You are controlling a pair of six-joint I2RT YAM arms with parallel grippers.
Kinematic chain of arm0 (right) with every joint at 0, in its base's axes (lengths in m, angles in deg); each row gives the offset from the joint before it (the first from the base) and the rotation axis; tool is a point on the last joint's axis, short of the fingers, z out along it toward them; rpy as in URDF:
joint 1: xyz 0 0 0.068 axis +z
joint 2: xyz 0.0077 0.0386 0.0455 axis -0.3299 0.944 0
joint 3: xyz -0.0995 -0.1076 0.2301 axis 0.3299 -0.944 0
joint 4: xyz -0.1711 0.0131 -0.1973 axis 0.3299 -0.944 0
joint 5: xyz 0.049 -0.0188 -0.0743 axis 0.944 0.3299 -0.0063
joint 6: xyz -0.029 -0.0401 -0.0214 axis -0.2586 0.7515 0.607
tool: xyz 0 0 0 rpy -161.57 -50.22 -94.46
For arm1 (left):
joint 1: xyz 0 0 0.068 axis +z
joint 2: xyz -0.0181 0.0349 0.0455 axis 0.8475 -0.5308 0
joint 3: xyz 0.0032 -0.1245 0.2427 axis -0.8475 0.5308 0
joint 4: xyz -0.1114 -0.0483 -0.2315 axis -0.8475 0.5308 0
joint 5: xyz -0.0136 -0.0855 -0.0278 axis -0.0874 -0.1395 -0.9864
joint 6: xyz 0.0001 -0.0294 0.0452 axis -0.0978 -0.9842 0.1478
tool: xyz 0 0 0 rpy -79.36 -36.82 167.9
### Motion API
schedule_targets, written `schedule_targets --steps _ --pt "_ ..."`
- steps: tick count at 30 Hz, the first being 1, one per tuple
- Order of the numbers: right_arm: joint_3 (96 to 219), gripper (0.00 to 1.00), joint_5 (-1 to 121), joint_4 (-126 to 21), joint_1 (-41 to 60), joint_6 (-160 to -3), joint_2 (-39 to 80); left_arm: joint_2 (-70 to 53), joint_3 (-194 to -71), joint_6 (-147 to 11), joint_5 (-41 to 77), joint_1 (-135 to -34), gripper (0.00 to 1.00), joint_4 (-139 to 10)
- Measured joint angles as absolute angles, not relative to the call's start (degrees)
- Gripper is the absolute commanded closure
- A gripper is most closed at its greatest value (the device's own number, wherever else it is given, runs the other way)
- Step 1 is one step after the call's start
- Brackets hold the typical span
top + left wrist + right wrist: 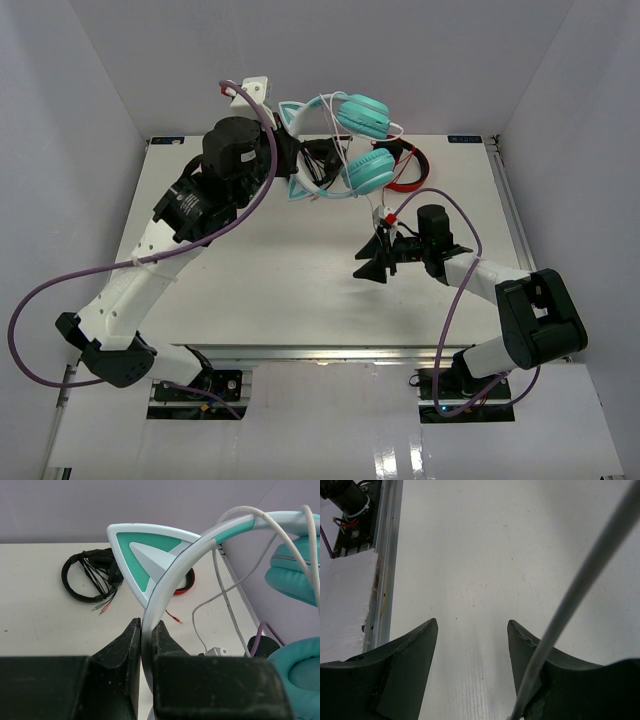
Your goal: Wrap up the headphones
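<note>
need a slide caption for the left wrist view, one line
Left gripper shut on the teal headphones by the headband, just below a cat ear, with black headphones lying on the table behind.

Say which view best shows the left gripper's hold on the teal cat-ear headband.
Left wrist: the left gripper pinches the teal cat-ear headband close up. Top external shows the whole teal headphones, but the arm hides the pinch. Right wrist shows only a thin white cable.
</note>
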State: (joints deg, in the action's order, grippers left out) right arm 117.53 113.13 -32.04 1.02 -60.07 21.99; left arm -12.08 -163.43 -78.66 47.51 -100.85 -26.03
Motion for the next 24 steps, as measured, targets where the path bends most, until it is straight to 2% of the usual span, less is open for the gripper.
schedule_targets --steps 4,7,15,24 --pt "117.7 0.43 112.8 -33.0 0.7 -58.1 22.0 -12.0 -162.7 -78.7 47.3 -100.8 1.00 -26.2" --pt "117.7 0.44 112.2 -33.4 0.3 -57.4 22.0 -11.7 -162.0 -78.8 47.3 -100.8 1.00 -26.4" --pt "117.7 0.31 112.0 -33.6 -1.2 -57.8 21.9 -9.6 -160.3 -79.2 47.3 -100.8 1.00 -26.4" --pt "117.7 0.31 119.0 -28.3 -2.7 -61.0 22.3 -4.9 -156.4 -79.9 45.7 -100.8 1.00 -26.8"
